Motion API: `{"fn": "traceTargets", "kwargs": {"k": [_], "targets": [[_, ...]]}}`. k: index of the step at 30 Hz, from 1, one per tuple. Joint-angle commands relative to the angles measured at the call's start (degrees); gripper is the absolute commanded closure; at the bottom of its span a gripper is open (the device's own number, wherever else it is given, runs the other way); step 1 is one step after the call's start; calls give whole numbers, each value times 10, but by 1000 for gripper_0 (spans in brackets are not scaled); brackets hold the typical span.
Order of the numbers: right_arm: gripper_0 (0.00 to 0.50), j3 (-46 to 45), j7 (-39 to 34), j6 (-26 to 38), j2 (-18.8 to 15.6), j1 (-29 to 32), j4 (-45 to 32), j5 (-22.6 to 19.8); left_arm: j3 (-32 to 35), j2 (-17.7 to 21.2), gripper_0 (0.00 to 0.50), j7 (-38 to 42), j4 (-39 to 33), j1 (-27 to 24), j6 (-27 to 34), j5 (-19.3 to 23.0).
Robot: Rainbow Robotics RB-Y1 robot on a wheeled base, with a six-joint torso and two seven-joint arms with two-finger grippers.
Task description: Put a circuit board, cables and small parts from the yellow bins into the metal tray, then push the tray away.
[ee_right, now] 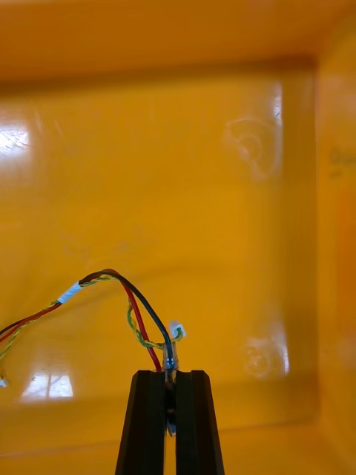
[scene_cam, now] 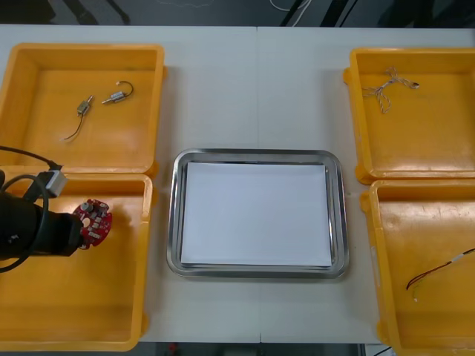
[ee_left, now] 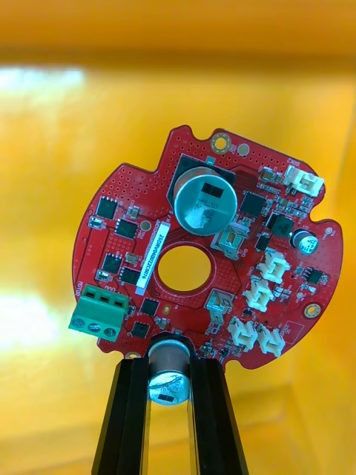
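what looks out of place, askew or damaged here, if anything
Nothing stands out. The left gripper holds the round red circuit board by its edge, intact, over the near left yellow bin; the right gripper pinches the red and yellow cable. The metal tray lies square and flat.

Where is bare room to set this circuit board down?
The metal tray's white inside is bare rim to rim; table strips beside it, toward the yellow bins, are bare. Nothing crowds the tray. Left hand holds the red circuit board over the near-left bin; right hand pinches the red and yellow cable.
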Motion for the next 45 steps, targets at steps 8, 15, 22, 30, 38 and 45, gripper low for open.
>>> {"fn": "traceTargets", "kwargs": {"k": [8, 15, 22, 30, 38, 45], "targets": [[500, 11, 37, -40, -20, 14, 29, -6, 26, 67, 500, -82, -29, 120, -104, -16], [49, 13, 37, -39, -20, 11, 29, -8, 26, 78, 500, -88, -29, 158, -133, -44], [0, 12, 31, -38, -20, 10, 29, -8, 16, 88, 500, -88, -21, 169, -151, -56], [0, -20, 21, 53, -20, -31, 24, -22, -25, 91, 500, -92, 15, 146, -188, -64], [0, -11, -73, 125, -20, -107, 15, -18, -46, 94, 500, -90, 22, 133, -192, -72], [0, 26, -189, 189, -20, -188, 14, 14, -54, 90, 500, -85, 25, 125, -192, -71]]}}
